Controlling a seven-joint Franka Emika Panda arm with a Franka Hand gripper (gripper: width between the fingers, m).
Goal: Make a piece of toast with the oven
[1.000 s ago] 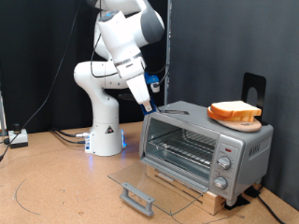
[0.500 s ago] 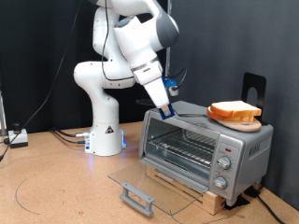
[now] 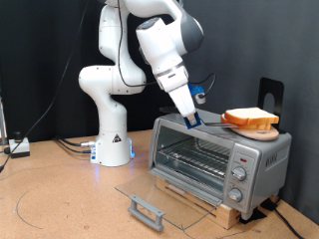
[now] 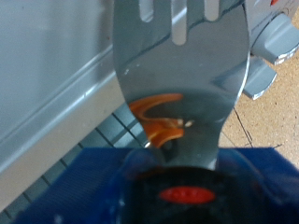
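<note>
The oven is my landmark: a boxy silver countertop unit with its glass door dropped open flat in front of it, the grey bar handle at the door's near edge, the wire rack showing inside, and round knobs on the panel at the exterior view's right.

Above the oven's roof, toward its left half, hangs my gripper, angled down from the white arm. My fingers are closed on the black handle of a spatula; the wrist view shows its slotted metal blade reaching out over the oven's silver top, with an orange reflection on the metal. The blade's tip is near the roof; whether it touches I cannot tell.

On the oven's roof, toward its right end, lie two stacked slices of bread on a wooden board: squarish, pale cream face, golden-brown crust, apart from my spatula.
</note>
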